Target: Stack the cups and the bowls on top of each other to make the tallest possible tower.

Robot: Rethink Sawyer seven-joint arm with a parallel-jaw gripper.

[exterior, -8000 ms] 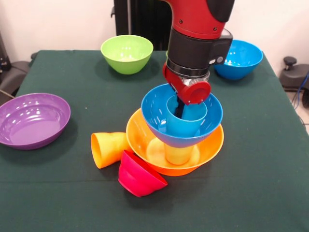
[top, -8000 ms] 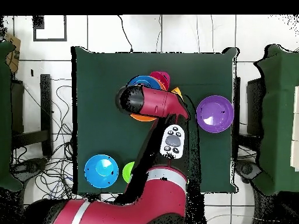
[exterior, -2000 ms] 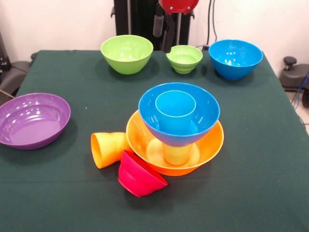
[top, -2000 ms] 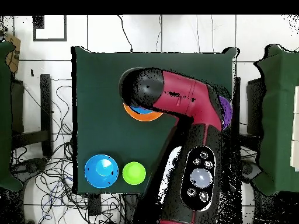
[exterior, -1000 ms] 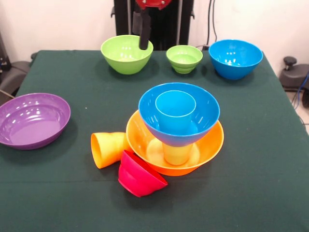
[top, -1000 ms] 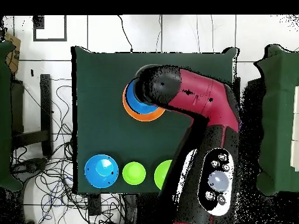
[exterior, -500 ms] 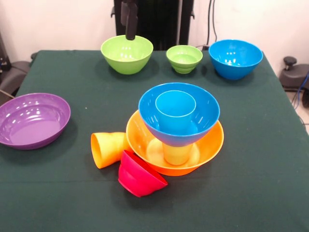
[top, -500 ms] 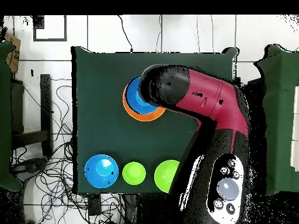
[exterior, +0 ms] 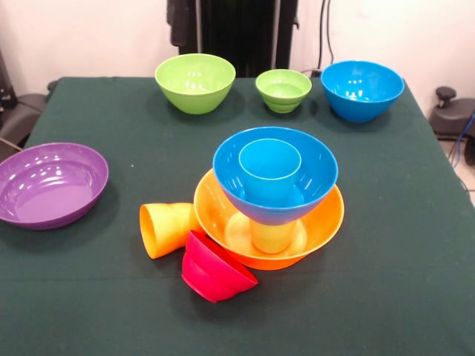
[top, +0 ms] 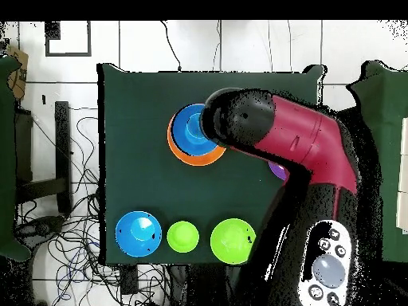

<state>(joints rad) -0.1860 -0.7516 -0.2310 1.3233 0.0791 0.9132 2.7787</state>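
The tower stands mid-table: a big orange bowl holds an upright yellow cup, which carries a blue bowl with a blue cup standing in it. An orange cup lies on its side against the orange bowl's left. A small red bowl leans tipped in front of it. The gripper shows only as a dark shape at the top edge. In the overhead view the red arm hides the gripper and part of the tower.
A wide purple bowl sits at the left edge. A small green bowl and a second blue bowl stand along the far edge beside the large green one. The black pedestal is behind them.
The gripper has risen and swung left from the tower. The tower's blue bowl and blue cup have shifted slightly left; the loose pieces have not moved.
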